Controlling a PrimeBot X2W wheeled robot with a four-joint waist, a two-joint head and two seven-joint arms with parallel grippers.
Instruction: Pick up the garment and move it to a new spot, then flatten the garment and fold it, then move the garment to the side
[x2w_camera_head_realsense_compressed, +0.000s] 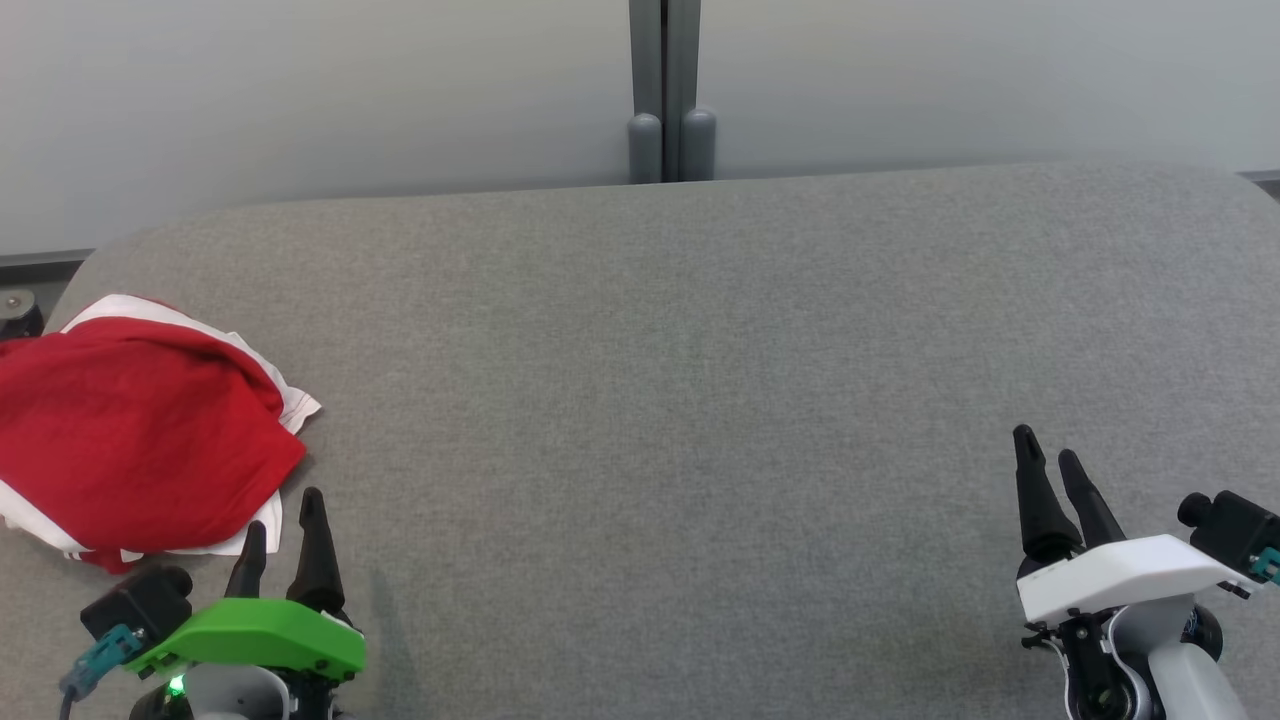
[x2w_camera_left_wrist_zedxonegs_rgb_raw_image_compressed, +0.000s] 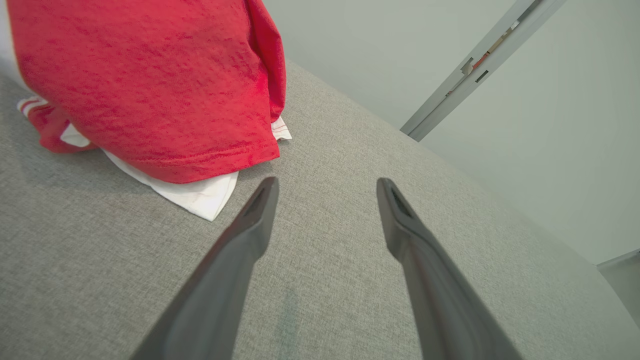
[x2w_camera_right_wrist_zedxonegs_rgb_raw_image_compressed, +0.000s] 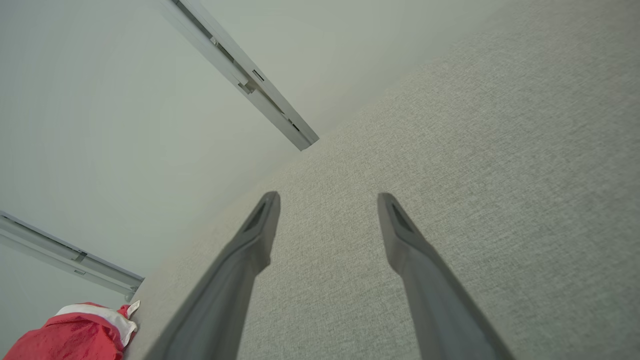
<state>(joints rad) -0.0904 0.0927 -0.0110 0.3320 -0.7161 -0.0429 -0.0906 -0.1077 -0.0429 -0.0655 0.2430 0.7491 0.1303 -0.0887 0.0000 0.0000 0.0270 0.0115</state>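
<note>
Left claw (x2w_camera_head_realsense_compressed: 283, 512) and right claw (x2w_camera_head_realsense_compressed: 1045, 445) both stand spread wide and grip nothing. Their long dark fingers taper to blunt points, with bare cloth showing between them. A glossy green shell (x2w_camera_head_realsense_compressed: 260, 635) caps the left wrist and a white shell (x2w_camera_head_realsense_compressed: 1130, 575) caps the right.

In the left wrist view the left claw (x2w_camera_left_wrist_zedxonegs_rgb_raw_image_compressed: 325, 182) hangs over the surface (x2w_camera_left_wrist_zedxonegs_rgb_raw_image_compressed: 100, 260). One fingertip (x2w_camera_left_wrist_zedxonegs_rgb_raw_image_compressed: 267, 187) is just beside the white corner of the garment (x2w_camera_left_wrist_zedxonegs_rgb_raw_image_compressed: 150, 85), with a thin strip of grey between them. In the right wrist view the right claw (x2w_camera_right_wrist_zedxonegs_rgb_raw_image_compressed: 327, 196) is released over bare weave. It is well apart from the garment (x2w_camera_right_wrist_zedxonegs_rgb_raw_image_compressed: 75, 335), which sits small at that view's lower left.

In the head view the garment (x2w_camera_head_realsense_compressed: 140, 440) lies bunched at the left end of the surface (x2w_camera_head_realsense_compressed: 680, 400), near its rounded corner and partly past the picture's left edge. It is soft knit, with a slightly heathered red outer layer draped in loose folds over a white under-layer. The white peeks out at the far and near edges. A stitched hem runs along the red edge, and thin red stripes mark a white cuff.

The surface is covered in matte grey, fine-woven fabric and has a rounded far edge. Behind it a smooth pale wall (x2w_camera_head_realsense_compressed: 300, 90) is split by a grey post (x2w_camera_head_realsense_compressed: 665, 90) ending in two rounded caps.
</note>
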